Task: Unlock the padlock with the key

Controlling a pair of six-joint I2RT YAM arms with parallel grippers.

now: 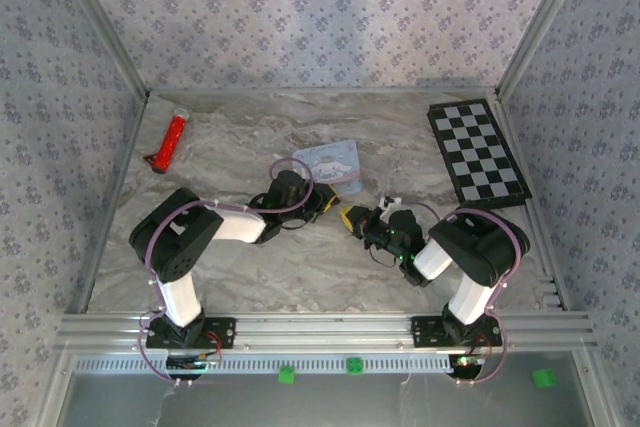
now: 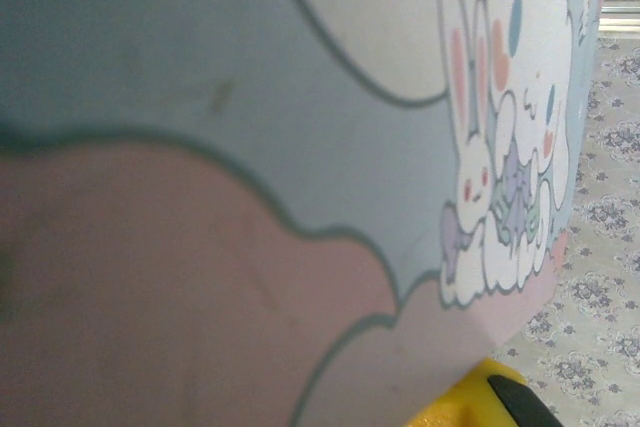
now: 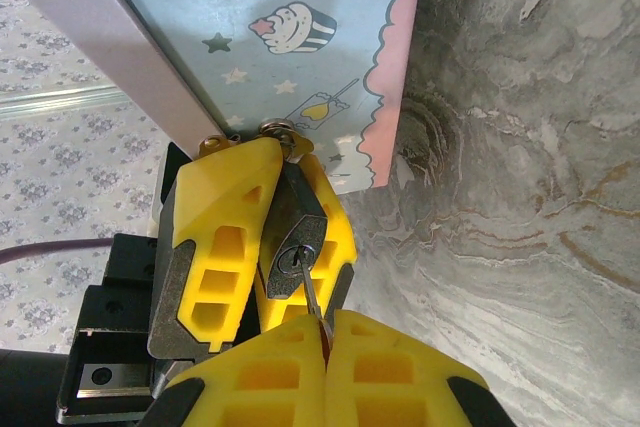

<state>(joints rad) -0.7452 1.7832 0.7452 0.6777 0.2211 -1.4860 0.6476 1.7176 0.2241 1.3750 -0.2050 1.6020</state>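
Right gripper: clenched on the key. The thin metal blade sticks out btwn its yellow fingertips, w/ the tip at the keyhole of the padlock. Can't tell how deep it sits. Padlock is directly ahead of this gripper, keyhole face turned toward it, joined to it only via the key.

Left gripper: grasping the padlock, w/ the black body pinched btwn its two yellow fingers, one on each side. The shackle end pokes out past the fingertips toward the tin. Can't tell whether the padlock touches the table.

Top view: both grippers meet tip to tip near mid-table, left one coming from the left, right one from the right, padlock btwn them, just on the near side of the tin.

Tin: pastel blue, cartoon print (cupcake, stars), pink scalloped edge, right behind the left gripper. Left wrist cam shows its rabbit drawing very close up, slightly blurred.

Red tool: back left, well apart. Checkerboard: flat at back right, also well apart.
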